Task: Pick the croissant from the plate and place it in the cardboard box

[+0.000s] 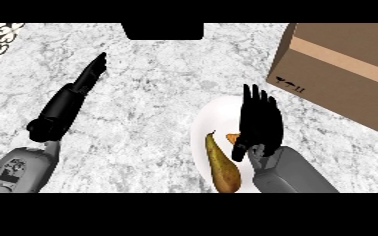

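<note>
On the white plate [210,115] at five o'clock, the croissant [232,138] is almost covered by the spread right hand [258,122]; nothing is lifted yet, and the cardboard box [336,70] at two o'clock is unreached.

Cardboard box [332,70], right of frame: you see small black handling symbols, no words you can read.
</note>
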